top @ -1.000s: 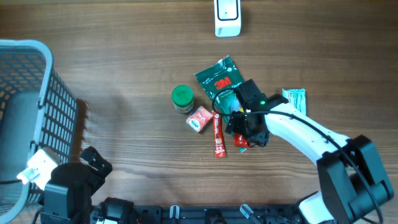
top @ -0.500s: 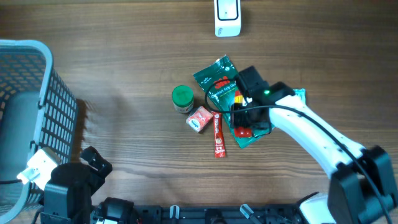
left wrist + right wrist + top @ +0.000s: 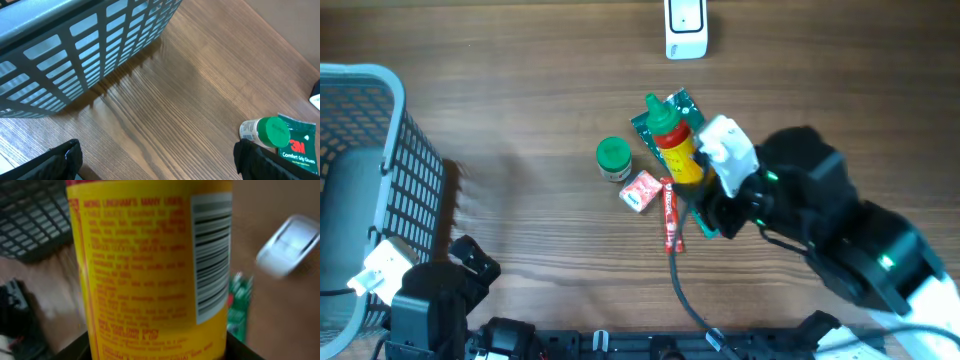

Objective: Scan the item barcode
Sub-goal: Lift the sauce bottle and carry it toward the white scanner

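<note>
Toward far edge of desk | right hand grasps sauce bottle | barcode only in wrist view, green cap only overhead | left hand released

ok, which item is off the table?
The yellow-label sauce bottle, held by the right end effector; green-lid jar, red box and sachet sit on the table.

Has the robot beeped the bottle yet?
Not yet. Done: the right gripper has hold of the yellow sauce bottle. In hand: its barcode shows to the wrist camera. Left: taking it to the white scanner, which sits well apart from it.
</note>
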